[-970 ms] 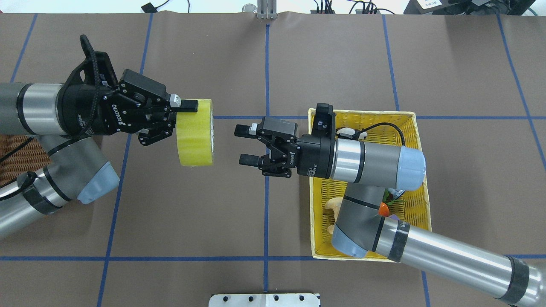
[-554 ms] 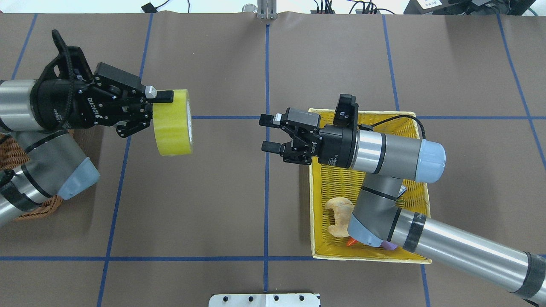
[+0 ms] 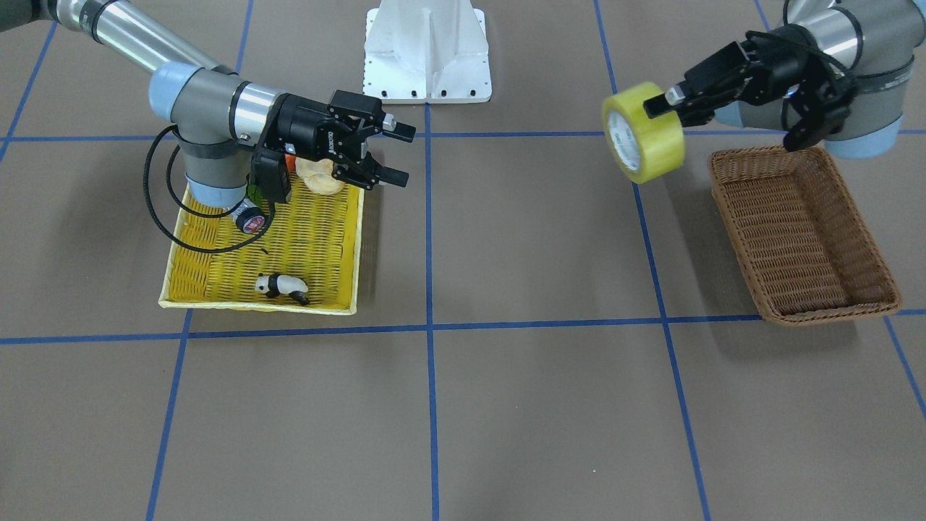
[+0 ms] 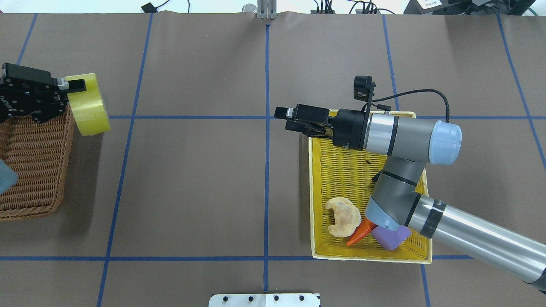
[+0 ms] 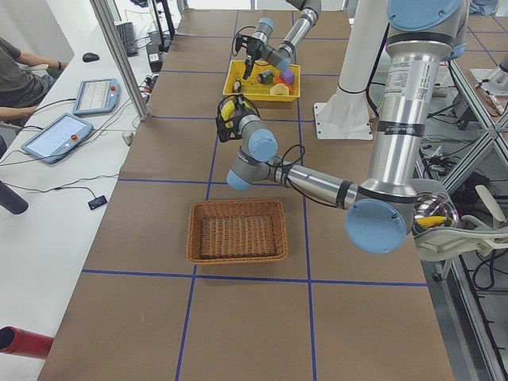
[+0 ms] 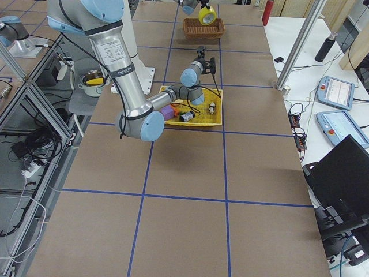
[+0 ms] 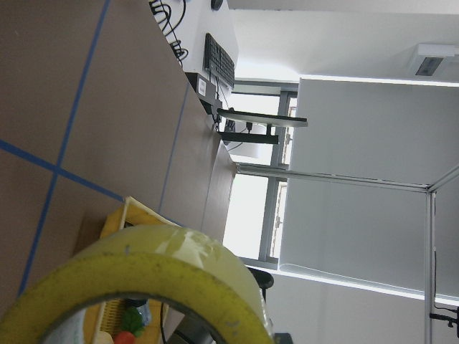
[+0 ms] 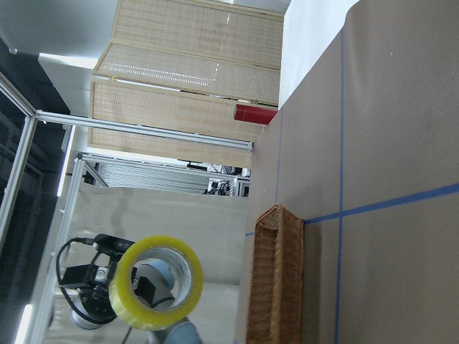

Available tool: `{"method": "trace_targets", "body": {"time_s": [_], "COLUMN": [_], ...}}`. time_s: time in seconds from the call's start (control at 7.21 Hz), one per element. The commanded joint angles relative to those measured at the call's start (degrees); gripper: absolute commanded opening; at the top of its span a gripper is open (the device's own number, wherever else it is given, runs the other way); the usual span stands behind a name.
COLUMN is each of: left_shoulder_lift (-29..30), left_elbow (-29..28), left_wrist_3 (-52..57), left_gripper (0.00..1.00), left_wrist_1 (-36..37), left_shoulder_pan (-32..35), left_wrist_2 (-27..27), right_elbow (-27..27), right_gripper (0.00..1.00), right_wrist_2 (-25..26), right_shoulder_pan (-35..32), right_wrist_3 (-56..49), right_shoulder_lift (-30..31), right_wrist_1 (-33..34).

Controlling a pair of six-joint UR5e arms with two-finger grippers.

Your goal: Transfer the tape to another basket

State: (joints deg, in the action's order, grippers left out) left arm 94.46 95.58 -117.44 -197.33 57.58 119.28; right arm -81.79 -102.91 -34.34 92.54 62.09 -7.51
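Note:
The tape [image 4: 88, 106], a wide yellowish roll, is held in the air on edge by my left gripper [image 4: 71, 91], which is shut on its rim. It hangs beside the far inner corner of the brown wicker basket [image 4: 36, 170], which holds nothing. In the front view the tape [image 3: 644, 137] is left of the basket [image 3: 803, 231], with the left gripper [image 3: 662, 108] on its upper rim. My right gripper [image 3: 401, 154] is open and empty, above the inner edge of the yellow tray [image 3: 354, 253].
The yellow tray [image 4: 313, 192] holds a bread-like piece [image 4: 341, 216], an orange carrot-like piece [image 4: 359, 233], a purple block [image 4: 390, 236], a panda toy [image 3: 282, 286] and a small cylinder [image 3: 249, 217]. A white mount [image 3: 427, 51] stands at the robot's side of the table.
My left arm has carried the tape leftward to the brown basket's corner. My right arm has drawn back toward the yellow tray and turned its wrist, still open.

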Motion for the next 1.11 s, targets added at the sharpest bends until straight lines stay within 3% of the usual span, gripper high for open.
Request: {"method": "trace_targets", "body": {"time_s": [0.0,0.14,0.42,0.69,0.97], "left_shoulder_lift": [-5.3,-8.5,-12.6,-15.4,-15.5], "left_elbow": [0.1,0.0,0.4,0.5,1.7], "left_wrist_3": [15.8,24.4,37.7,49.1,51.3], "left_gripper": [0.02,0.02,0.02,0.02,0.02], "left_wrist_1": [8.0,11.4,19.4,27.1,35.8], "left_shoulder_pan": [3.1,3.2,5.8,6.9,7.5], "left_wrist_2": [0.2,0.2,0.1,0.1,0.6], "right_elbow": [-3.6,-5.0,-15.3,-16.7,-18.8], "right_gripper": [1.0,1.0,1.0,0.99,0.99], "right_wrist_2": [-2.4,-2.6,-2.5,-2.9,-7.5], "right_shoulder_pan": [-3.3,-5.1,-5.8,-9.5,-13.0], "right_wrist_3": [-9.9,-11.8,-22.6,-27.0,-39.6], "right_shoulder_lift": [4.3,5.4,11.3,13.3,14.5], "right_wrist_1": [9.1,13.6,30.2,37.0,47.9]}}
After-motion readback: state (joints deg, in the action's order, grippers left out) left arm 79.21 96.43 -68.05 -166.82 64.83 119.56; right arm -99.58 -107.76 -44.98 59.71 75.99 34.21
